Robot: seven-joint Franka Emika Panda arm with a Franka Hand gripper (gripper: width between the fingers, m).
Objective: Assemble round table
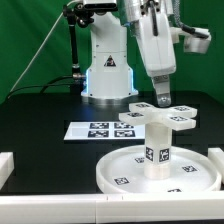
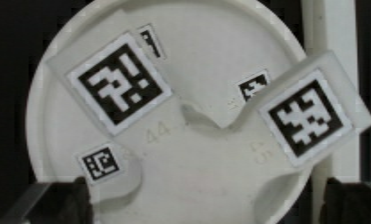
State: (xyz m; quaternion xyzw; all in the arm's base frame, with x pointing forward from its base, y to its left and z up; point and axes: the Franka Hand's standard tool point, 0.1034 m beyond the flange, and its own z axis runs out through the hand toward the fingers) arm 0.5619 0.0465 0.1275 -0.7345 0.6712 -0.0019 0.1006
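Note:
The round table's disc (image 1: pixel 117 172) lies flat at the front of the black table. The short leg (image 1: pixel 158 150) stands upright in its middle, and the cross-shaped base (image 1: pixel 160 118) sits on top of the leg. My gripper (image 1: pixel 163 98) hangs straight above the base, fingers pointing down at its middle. In the wrist view the tagged arms of the base (image 2: pixel 288 110) lie over the disc (image 2: pixel 200 25). My gripper (image 2: pixel 203 205) is open, its dark fingers (image 2: pixel 57 200) standing wide on either side of the middle of the base.
The marker board (image 1: pixel 92 130) lies flat behind the disc, towards the exterior view's left. The arm's white pedestal (image 1: pixel 105 70) stands at the back. White blocks sit at the front left (image 1: pixel 5 165) and right (image 1: pixel 215 158) edges.

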